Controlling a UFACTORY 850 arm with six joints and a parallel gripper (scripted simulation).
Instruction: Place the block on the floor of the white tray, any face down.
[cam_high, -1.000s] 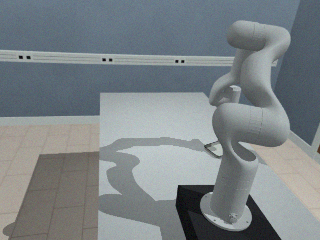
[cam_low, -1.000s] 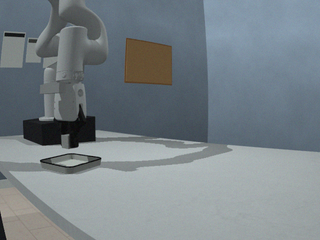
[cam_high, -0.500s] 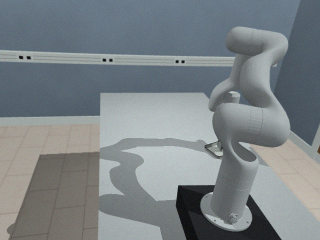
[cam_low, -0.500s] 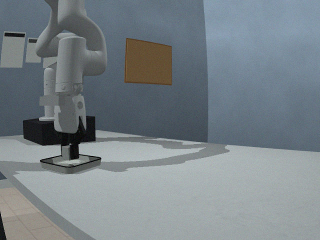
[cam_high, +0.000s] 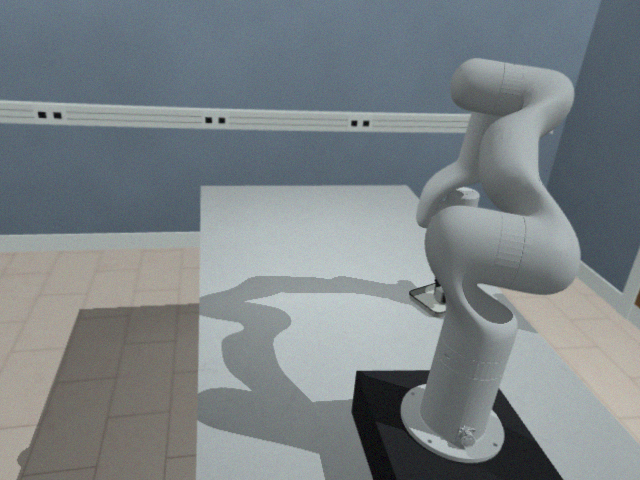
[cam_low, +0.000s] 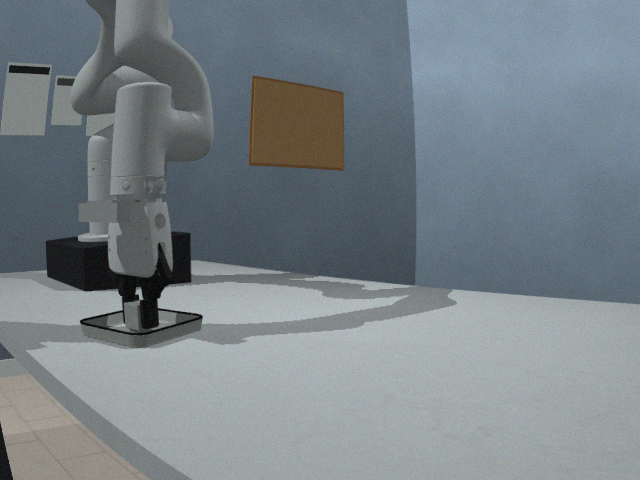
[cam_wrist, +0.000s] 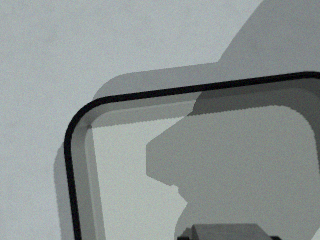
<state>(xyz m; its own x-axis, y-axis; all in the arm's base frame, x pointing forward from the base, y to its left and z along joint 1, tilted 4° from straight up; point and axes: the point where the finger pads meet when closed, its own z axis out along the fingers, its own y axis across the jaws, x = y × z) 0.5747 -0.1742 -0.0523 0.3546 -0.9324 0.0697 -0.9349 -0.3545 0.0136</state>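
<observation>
The block (cam_low: 131, 315), small, pale and square-edged, sits pinched in the claw (cam_low: 140, 310), low inside the white tray (cam_low: 175, 324), at or just above its floor; whether it touches cannot be told; it looks rigid and light, probably smooth-faced, so a grip on two opposite flat sides suits it, as here; the tray lies on the table (cam_low: 361, 372) just in front of the arm's black pedestal (cam_low: 64, 266).
</observation>
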